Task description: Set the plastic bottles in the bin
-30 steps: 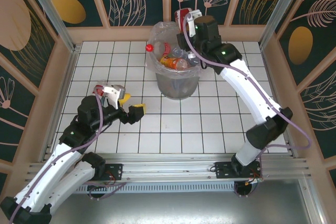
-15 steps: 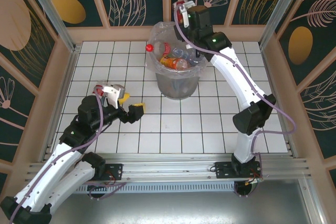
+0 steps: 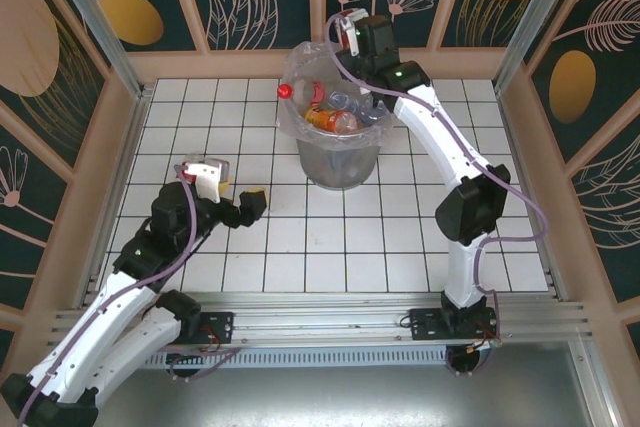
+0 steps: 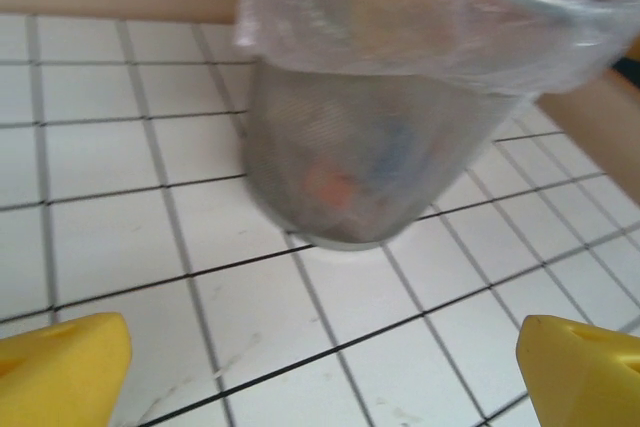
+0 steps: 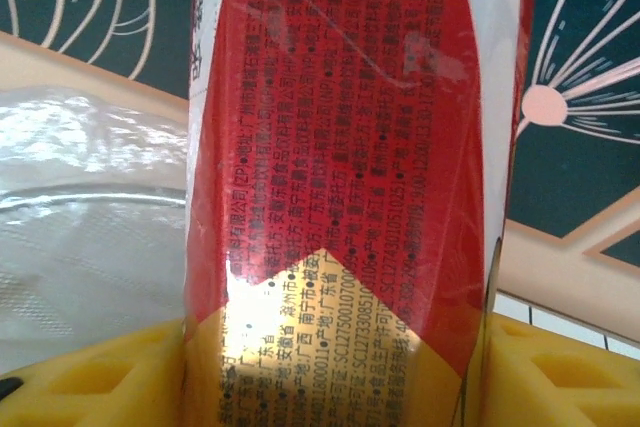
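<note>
Closest to me, my left gripper (image 4: 320,375) hangs well above the tiled table (image 4: 110,237) with its yellow fingers spread wide and nothing between them, facing the grey mesh bin (image 4: 340,177). It stands apart from the bin, so I see little danger there unless that arm swings forward and shoves the basket off its spot.

The bin worries me more. The heap of plastic bottles (image 3: 335,115) reaches the rim, and one red-capped bottle (image 3: 287,92) sits right at the left edge against the clear bag liner (image 4: 400,17). Anything landing on that pile could bounce or roll, or tip the red-capped one over the side.

Farthest out, my right gripper (image 5: 340,375) is up at the far rim with its yellow pads against both sides of a red-labelled bottle (image 5: 350,147), held upright. From above I cannot tell whether it hangs inside the rim or just beyond it. If it is let go too far back, I judge it falls between the bin and the wooden back wall (image 3: 250,65).
</note>
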`<state>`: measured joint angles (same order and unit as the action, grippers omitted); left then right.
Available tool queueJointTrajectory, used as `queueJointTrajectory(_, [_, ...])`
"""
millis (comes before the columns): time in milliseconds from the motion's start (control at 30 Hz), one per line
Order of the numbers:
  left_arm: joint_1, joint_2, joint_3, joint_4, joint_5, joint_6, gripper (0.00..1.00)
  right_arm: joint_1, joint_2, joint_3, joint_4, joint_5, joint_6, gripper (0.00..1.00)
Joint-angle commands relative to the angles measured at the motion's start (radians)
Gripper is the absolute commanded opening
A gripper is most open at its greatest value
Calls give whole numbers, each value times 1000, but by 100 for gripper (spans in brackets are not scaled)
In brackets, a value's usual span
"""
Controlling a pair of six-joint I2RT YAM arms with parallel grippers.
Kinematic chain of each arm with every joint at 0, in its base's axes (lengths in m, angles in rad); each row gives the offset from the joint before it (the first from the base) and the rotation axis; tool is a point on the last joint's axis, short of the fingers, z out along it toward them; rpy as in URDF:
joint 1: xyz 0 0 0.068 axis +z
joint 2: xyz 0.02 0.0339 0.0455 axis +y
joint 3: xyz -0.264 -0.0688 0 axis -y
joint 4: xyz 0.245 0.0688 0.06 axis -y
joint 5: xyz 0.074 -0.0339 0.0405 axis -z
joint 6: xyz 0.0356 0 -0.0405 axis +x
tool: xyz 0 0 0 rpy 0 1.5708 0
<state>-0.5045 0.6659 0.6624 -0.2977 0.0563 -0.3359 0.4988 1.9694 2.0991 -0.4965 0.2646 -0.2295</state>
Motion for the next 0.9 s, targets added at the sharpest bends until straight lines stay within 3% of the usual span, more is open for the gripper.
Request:
queueJointTrajectory(0, [-2, 66, 80, -136, -217, -69, 99, -1, -61, -63, 67, -45, -13, 69])
queueJointTrajectory(100, [-1, 148, 124, -225, -332, -94, 98, -2, -113, -127, 93, -90, 1, 77])
queueJointTrajectory(300, [18, 235, 181, -302, -433, -122, 99, -2, -218, -217, 118, -155, 32, 87])
queueJointTrajectory(533, [187, 339, 210, -317, -348, -109, 99, -1, -403, -360, 146, -234, 72, 89])
queueJointTrajectory(867, [283, 533, 283, -388, -371, -91, 99, 3, -759, -717, 247, -456, 221, 90])
